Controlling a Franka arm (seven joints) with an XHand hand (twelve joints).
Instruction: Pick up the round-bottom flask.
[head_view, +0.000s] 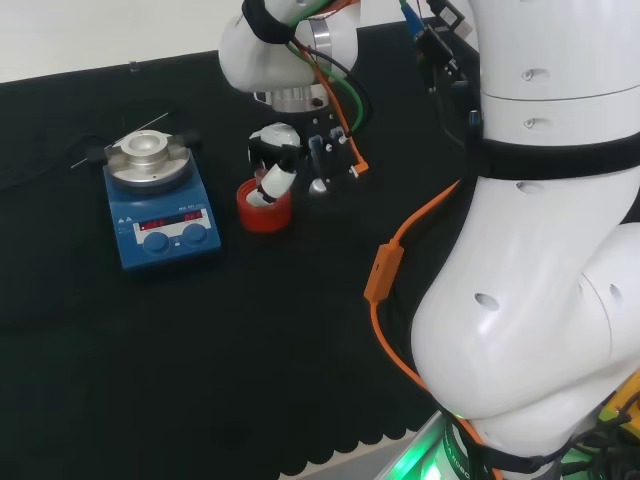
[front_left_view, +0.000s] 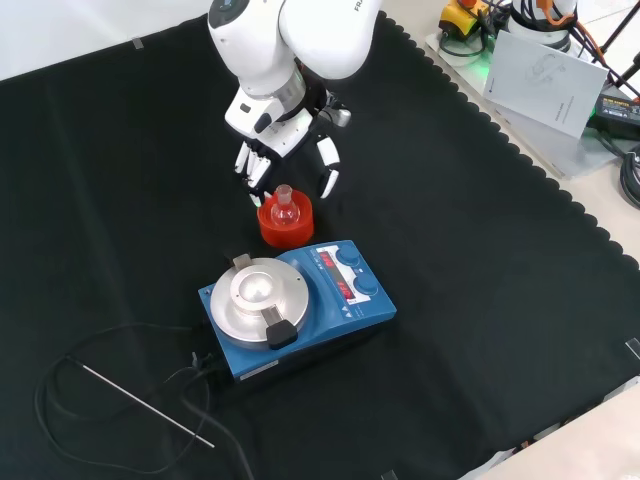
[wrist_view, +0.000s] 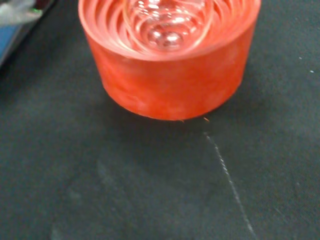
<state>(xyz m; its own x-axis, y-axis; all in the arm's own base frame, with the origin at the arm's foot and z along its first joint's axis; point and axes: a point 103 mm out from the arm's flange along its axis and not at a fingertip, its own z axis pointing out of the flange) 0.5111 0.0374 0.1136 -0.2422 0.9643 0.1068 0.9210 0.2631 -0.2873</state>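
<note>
Round-bottom flask (front_left_view: 284, 207) sits upright in red ribbed stand (front_left_view: 285, 226), centre-left of front view, since it cannot stand alone. Our hand (front_left_view: 287, 150) hovers above, fingers spread, holding nothing.

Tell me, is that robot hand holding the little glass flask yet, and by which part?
Nothing is held. The robot hand hangs just over the round-bottom flask, fingers spread either side of its neck without closing on it. The flask sits in its red stand.

One round-bottom flask (front_left_view: 285, 208), one red ribbed stand (front_left_view: 285, 228), one blue stirrer plate (front_left_view: 296, 303), one thin metal probe (front_left_view: 145, 405) and one robot hand (front_left_view: 285, 150) on one tabletop (front_left_view: 480, 300).
</note>
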